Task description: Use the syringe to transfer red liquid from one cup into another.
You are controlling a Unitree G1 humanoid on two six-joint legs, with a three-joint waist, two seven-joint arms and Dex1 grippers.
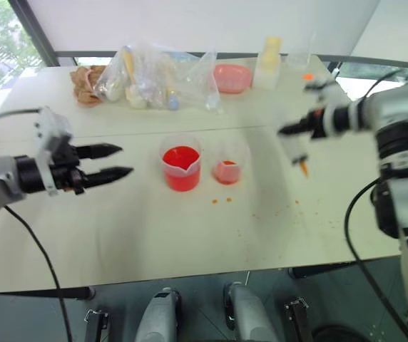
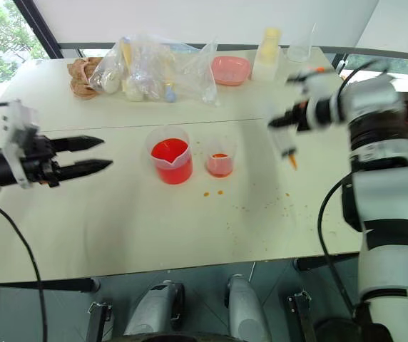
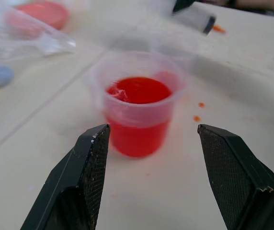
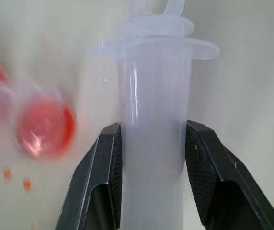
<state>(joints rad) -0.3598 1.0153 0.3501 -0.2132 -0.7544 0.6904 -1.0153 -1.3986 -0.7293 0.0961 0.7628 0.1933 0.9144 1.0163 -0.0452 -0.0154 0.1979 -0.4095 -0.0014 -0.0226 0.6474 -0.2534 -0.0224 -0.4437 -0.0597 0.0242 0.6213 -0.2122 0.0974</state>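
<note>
Cream table (image 1: 154,235), red drips near cups. Beaker (image 1: 182,168) of red liquid (image 1: 181,158) beside small cup (image 1: 227,171), mid-table. Right gripper (image 4: 151,143) clamped on syringe (image 4: 152,143), raised right of cups. Left gripper (image 1: 122,161) parted, empty, left of beaker.

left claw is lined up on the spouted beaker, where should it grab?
Probably the mid-wall of the beaker, approached level from the robot's left, where the open left claw already faces it. It stands upright and over half full, so stay below the rim; the smaller cup stands close on the far side.
</note>
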